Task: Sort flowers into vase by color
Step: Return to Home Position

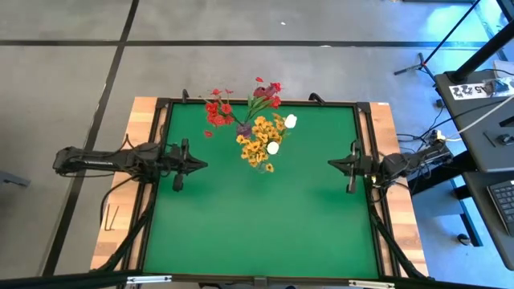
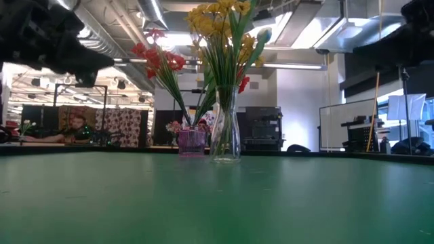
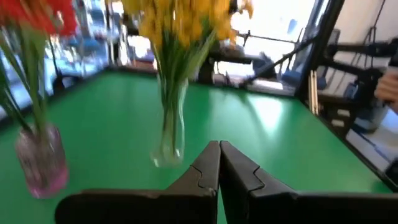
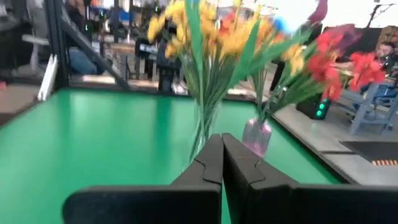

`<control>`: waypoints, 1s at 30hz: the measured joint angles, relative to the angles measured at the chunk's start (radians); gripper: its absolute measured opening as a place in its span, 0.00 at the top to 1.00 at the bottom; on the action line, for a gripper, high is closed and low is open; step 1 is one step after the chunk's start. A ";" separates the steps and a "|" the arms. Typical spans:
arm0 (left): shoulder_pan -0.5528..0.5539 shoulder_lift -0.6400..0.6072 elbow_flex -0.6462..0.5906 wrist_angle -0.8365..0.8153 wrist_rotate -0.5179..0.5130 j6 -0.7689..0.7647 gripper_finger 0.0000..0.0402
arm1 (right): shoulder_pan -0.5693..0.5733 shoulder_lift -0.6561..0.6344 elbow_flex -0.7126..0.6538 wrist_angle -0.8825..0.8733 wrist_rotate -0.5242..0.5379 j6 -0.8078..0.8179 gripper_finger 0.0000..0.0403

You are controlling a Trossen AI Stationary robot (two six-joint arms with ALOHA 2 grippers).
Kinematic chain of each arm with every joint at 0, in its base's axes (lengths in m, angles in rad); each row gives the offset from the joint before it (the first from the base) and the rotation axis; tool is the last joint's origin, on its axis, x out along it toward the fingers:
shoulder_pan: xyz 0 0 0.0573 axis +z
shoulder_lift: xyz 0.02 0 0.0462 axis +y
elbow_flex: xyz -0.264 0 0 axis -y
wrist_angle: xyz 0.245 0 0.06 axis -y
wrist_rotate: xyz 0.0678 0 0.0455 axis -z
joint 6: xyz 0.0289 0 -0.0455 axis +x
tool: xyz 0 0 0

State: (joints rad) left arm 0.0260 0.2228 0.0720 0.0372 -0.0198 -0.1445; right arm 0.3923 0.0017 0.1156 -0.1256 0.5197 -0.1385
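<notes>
Closing posture, both arms at the edges. Your left arm (image 1: 120, 159) lay along the left edge of the tabletop (image 1: 257, 233) and your right arm (image 1: 401, 164) along the right edge, each pointing inward. The left jaws and the right jaws were both pressed together and pinched nothing.

No flower lay loose on the green surface. The red sprays (image 2: 157, 59) stood in the purple vase (image 2: 192, 144). The yellow sprays (image 2: 220, 27) and the white tulips (image 1: 290, 121) stood in the clear vase (image 2: 226, 139), which was just beside the purple one and nearer the camera in the low view. All the stems fanned out, the red sprays leaning well to one side.

The relation to mind was this: both vases stood between the two arms, toward the far edge and ahead of either pair of jaws. The purple vase sat toward your left arm's side. Any settling move should therefore run outward, away from the blossoms, which overhung the vases and would probably tip them if brushed.
</notes>
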 joint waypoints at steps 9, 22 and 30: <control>-0.037 -0.170 0.015 -0.080 -0.029 0.058 1.00 | 0.000 0.001 0.005 0.001 -0.068 0.001 1.00; -0.103 -0.220 0.010 -0.158 -0.101 0.049 1.00 | 0.000 0.003 -0.071 0.086 -0.072 0.026 1.00; -0.142 -0.216 -0.061 -0.018 -0.087 0.057 1.00 | 0.000 0.003 -0.085 0.130 -0.082 -0.022 1.00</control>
State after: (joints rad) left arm -0.1164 0.0063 0.0107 0.0193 -0.1066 -0.0877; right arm 0.3923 0.0044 0.0311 0.0048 0.4376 -0.1608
